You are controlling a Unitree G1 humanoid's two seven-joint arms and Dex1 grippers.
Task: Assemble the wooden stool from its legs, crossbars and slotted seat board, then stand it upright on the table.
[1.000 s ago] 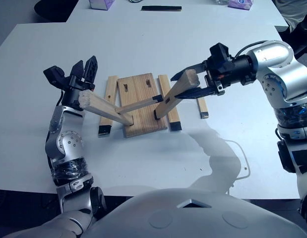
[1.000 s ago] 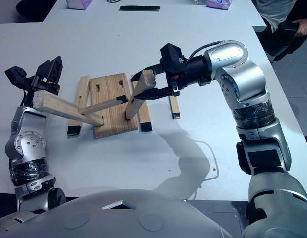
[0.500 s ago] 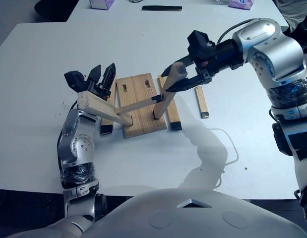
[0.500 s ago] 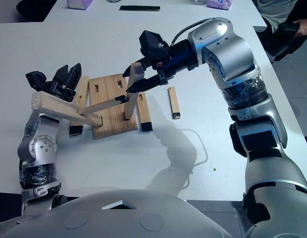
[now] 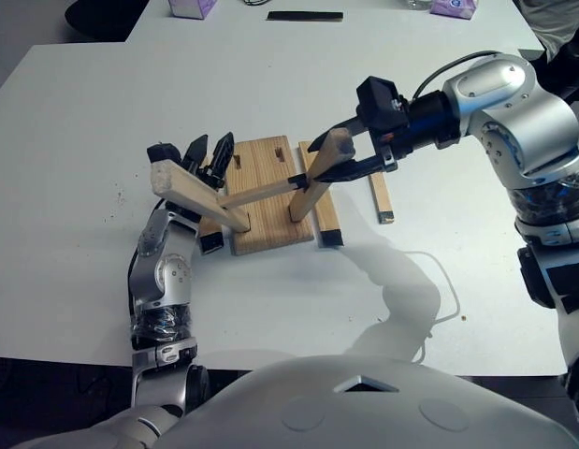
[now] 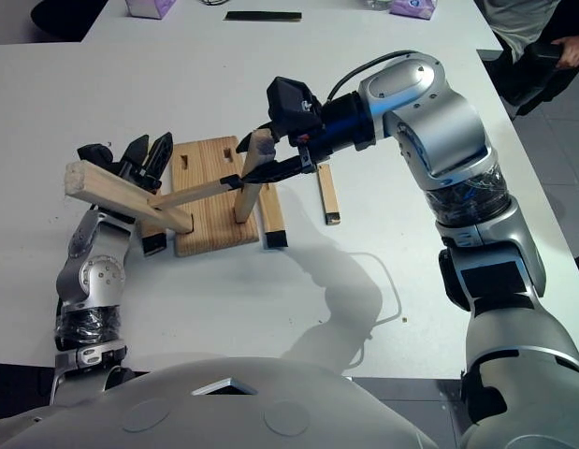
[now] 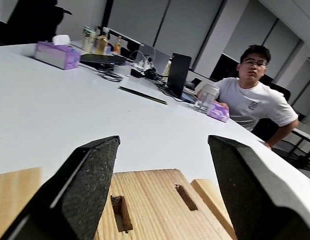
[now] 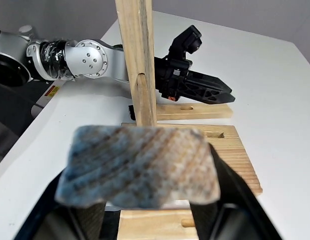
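The slotted seat board (image 5: 261, 196) lies flat on the white table. My right gripper (image 5: 351, 155) is shut on the upper end of a wooden leg (image 5: 317, 176), which stands tilted on the board's right side. A crossbar (image 5: 261, 192) runs from that leg to a second leg (image 5: 191, 194), which slants over the board's left edge. My left gripper (image 5: 210, 155) hovers just behind that second leg's raised end, open with nothing between its fingers (image 7: 89, 180). The right wrist view looks down the held leg's end grain (image 8: 139, 165).
Two loose legs with black feet lie beside the board, one on the left (image 5: 209, 236) and one on the right (image 5: 325, 217). A short crossbar (image 5: 381, 198) lies farther right. Tissue boxes (image 5: 191, 7) and a black bar (image 5: 305, 16) sit at the far edge.
My left arm has moved right toward the board, and the slanted leg has stayed where it was. My right gripper has moved only slightly, and its leg is still tilted.
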